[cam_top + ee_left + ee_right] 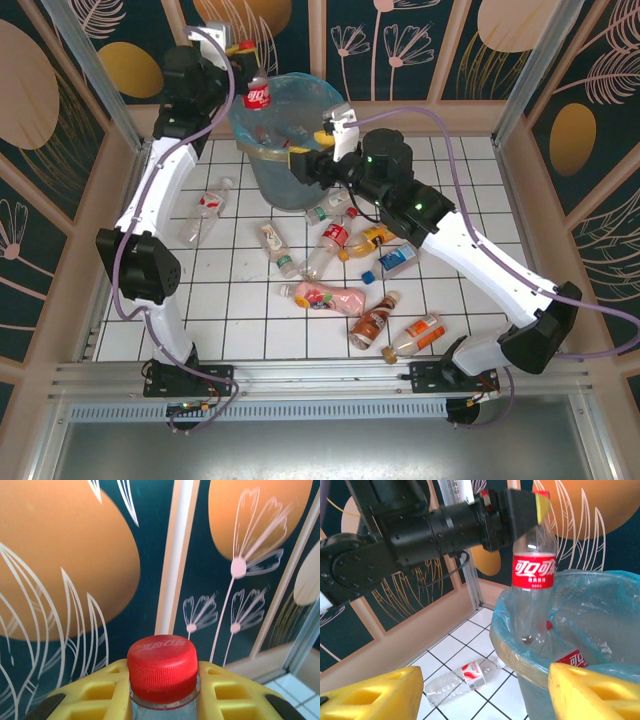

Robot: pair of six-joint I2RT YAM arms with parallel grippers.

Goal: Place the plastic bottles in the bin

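Links: white shells on the left arm (160, 190), left of the bin (272, 188), and on the right arm (480, 255), right of it.
Joints: black rounded housings; green lights glow on the right arm's two nearest the bin.
Cables: a pale purple cable loops along each arm.
Hands: black bodies; the left hand (162, 682) and right hand (482, 695) carry yellow fingers (375, 695) with moulded hollows.
Camera: white block on the right wrist, beside the bin.
Bases: black, far from the bin, with thin coloured wires.
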